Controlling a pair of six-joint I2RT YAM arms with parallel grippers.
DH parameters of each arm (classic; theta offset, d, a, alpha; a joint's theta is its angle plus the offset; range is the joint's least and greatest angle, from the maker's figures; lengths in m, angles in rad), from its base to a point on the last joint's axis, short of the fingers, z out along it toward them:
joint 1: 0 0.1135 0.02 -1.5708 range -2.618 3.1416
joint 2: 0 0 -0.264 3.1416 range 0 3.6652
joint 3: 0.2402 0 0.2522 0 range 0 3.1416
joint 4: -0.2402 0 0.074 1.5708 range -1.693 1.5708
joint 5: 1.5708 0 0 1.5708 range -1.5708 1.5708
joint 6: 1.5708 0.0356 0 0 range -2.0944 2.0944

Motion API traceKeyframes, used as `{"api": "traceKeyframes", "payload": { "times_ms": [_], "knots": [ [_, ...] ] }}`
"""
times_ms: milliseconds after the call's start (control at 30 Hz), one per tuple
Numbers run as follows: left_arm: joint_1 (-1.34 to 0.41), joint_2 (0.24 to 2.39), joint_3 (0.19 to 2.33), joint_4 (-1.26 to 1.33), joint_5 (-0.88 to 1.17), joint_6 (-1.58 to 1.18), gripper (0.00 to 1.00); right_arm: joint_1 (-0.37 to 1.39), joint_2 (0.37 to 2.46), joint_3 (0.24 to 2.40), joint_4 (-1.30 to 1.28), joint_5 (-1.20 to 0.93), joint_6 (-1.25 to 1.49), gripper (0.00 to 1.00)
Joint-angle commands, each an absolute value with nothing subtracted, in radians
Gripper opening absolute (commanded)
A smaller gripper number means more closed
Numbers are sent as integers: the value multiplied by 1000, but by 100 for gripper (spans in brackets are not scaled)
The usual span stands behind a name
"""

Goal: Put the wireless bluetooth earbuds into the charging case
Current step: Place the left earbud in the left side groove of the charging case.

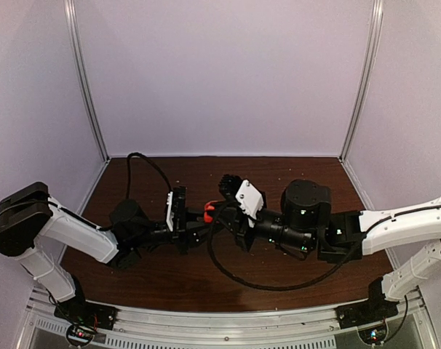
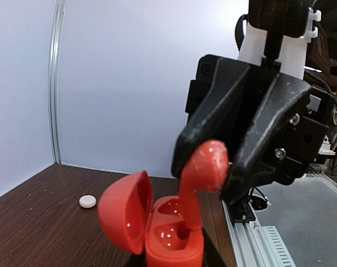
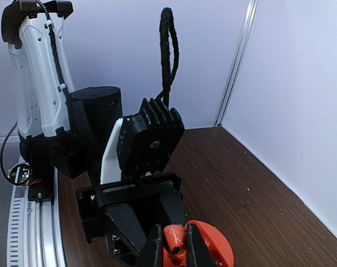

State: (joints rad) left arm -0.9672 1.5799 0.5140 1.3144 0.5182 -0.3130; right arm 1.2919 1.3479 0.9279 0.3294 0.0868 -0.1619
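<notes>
Glossy red clamshell case (image 2: 171, 247), stemmed earbud (image 2: 204, 166)

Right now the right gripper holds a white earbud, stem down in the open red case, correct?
No: the earbud in the right gripper is red-orange, not white. The left wrist view shows it, stem down in the open red case.
</notes>
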Motion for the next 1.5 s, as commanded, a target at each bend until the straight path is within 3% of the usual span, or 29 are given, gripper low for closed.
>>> {"api": "traceKeyframes", "payload": {
  "times_ms": [0, 700, 767, 867, 1167, 1467],
  "knots": [
    [-960, 1559, 539, 1352, 519, -313, 0, 1297, 1353, 926, 357, 116, -149, 10],
    [-959, 1511, 522, 1324, 466, -297, 0, 1296, 1377, 896, 361, 125, -126, 12],
    [-959, 1511, 520, 1329, 463, -300, 0, 1295, 1367, 896, 357, 127, -121, 15],
    [-958, 1513, 519, 1338, 468, -304, 0, 1296, 1362, 896, 350, 128, -123, 28],
    [-959, 1523, 525, 1342, 507, -305, 0, 1296, 1348, 917, 327, 83, -135, 39],
    [-958, 1534, 546, 1310, 585, -305, 0, 1297, 1267, 992, 184, 2, -180, 64]
  ]
}}
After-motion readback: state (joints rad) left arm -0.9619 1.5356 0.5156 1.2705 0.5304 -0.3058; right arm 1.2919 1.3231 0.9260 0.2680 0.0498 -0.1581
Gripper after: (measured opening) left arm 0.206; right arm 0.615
